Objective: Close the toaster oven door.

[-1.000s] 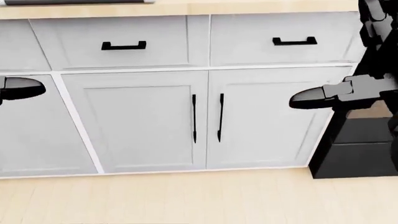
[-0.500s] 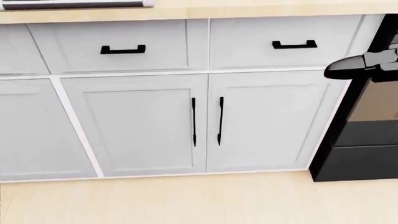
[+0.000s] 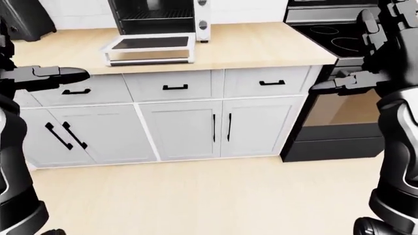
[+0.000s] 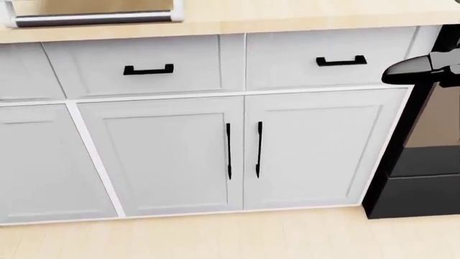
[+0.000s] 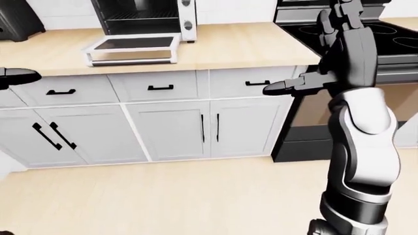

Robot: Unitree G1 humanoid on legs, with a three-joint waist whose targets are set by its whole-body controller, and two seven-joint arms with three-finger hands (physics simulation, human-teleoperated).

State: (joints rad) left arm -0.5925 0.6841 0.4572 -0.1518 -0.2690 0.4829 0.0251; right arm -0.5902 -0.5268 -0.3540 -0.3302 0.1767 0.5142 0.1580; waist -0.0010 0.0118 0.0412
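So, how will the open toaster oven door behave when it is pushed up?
The door lies flat and looks rigid, so it probably swings up on its hinge without bending. The toaster oven seems light and might slide on the counter.

Both arms are up at the sides. The left hand (image 3: pixel 55 74) points flat toward the middle, holding nothing. The right hand (image 5: pixel 297 84) points left too, fingers straight and empty.

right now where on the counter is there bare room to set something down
Widest bare patch: counter between the toaster oven and the stove. A smaller patch lies left of the open door, toward the dark appliance. The door fills the middle.
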